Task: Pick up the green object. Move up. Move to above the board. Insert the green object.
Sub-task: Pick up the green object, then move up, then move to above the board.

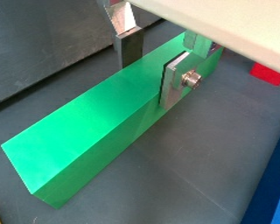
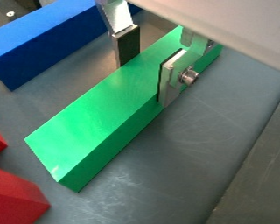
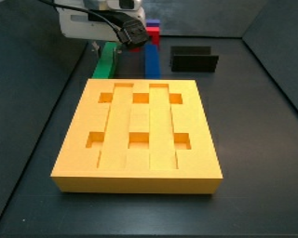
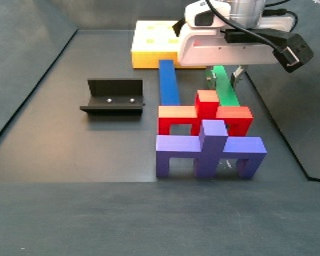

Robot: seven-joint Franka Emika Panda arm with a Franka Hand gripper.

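Observation:
The green object is a long green bar lying flat on the dark floor; it shows in both wrist views and both side views. My gripper is down over the bar's far half, one finger on each long side. The near fingertip lies against the bar's side. The far fingertip stands just beside the other side. The jaws look open. The orange-yellow board lies apart from the bar.
A blue bar lies parallel next to the green one. The black fixture stands nearby. Red pieces and purple pieces sit by the bar's end.

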